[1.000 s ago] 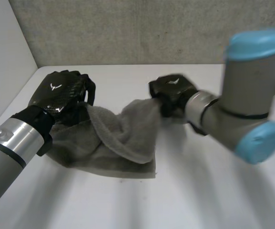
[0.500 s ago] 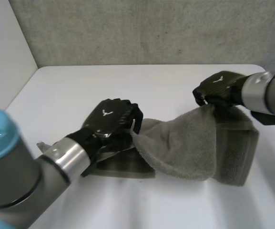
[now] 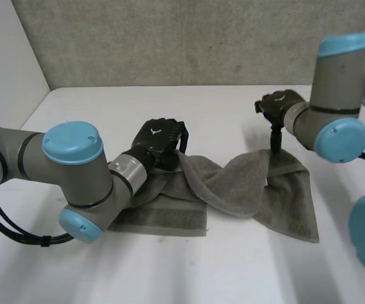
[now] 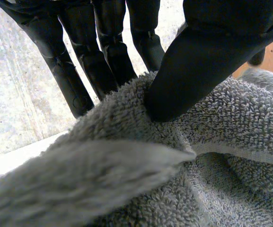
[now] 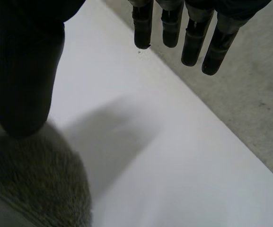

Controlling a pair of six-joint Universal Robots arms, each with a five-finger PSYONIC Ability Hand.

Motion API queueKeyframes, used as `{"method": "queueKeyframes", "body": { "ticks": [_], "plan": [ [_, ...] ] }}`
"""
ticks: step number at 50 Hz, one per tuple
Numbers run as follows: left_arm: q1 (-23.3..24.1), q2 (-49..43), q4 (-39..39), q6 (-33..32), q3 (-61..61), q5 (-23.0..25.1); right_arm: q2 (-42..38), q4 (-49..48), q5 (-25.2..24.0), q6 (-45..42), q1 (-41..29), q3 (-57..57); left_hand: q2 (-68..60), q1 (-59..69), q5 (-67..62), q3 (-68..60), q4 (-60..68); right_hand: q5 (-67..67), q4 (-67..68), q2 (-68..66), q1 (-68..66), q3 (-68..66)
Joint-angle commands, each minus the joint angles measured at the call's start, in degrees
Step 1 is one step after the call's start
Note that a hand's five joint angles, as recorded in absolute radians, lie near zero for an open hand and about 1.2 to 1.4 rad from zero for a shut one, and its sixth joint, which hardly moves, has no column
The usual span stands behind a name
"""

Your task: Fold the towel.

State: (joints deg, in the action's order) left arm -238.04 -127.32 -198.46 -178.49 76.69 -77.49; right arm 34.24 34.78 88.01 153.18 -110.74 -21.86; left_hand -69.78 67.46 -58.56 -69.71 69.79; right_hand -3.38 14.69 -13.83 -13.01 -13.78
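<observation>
- The left hand (image 3: 160, 140) is clamped on the towel (image 3: 233, 187). Its thumb (image 4: 207, 52) digs into the pile from one side and its straight fingers (image 4: 103, 52) back it from the other, with a ridge of cloth pinched between them.
- That grip is on the far edge of the towel's left part, close to the twist. The left arm (image 3: 74, 171) lies low over the table's left side.
- The right hand (image 3: 277, 104) is slack and holds nothing, its fingers hanging straight and well apart from its thumb.
- Its thumb tip comes down right at a raised hump on the towel's right part. Touching or just above it, I can't tell.
- The grey towel stretches across the middle of the white table (image 3: 233, 272), twisted at its centre. The left part lies flat, and the right part spreads toward the near edge.
- A rough grey wall (image 3: 169, 44) stands behind the table.
</observation>
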Motion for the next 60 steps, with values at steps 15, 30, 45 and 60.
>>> {"method": "queueKeyframes", "body": {
  "ticks": [15,30,45,60],
  "plan": [
    [-1.99,6.38,1.23,0.59,2.76,-0.47,35.02,-33.88,-6.19,9.40,-3.24,-70.40,-10.22,12.54,-11.44,-10.29,10.21,3.38,-4.69,3.83,3.01,3.78],
    [-2.60,9.64,1.41,0.86,6.02,-0.47,28.34,-47.53,-0.92,15.92,-10.11,-74.73,-10.22,12.54,-11.44,-10.29,10.21,2.96,-4.27,3.41,2.59,3.36],
    [-2.78,11.31,1.32,2.70,8.83,-0.56,20.69,-57.37,8.14,15.22,-12.48,-71.92,-10.22,12.54,-11.44,-10.29,10.21,-10.96,9.65,-10.51,-11.33,-10.56],
    [-4.36,13.50,1.50,2.97,10.50,-0.56,31.91,-57.20,7.88,13.38,-11.60,-71.13,-10.22,12.54,-11.44,-10.29,10.21,-66.62,65.31,-66.17,-66.99,-66.22]
  ]
}}
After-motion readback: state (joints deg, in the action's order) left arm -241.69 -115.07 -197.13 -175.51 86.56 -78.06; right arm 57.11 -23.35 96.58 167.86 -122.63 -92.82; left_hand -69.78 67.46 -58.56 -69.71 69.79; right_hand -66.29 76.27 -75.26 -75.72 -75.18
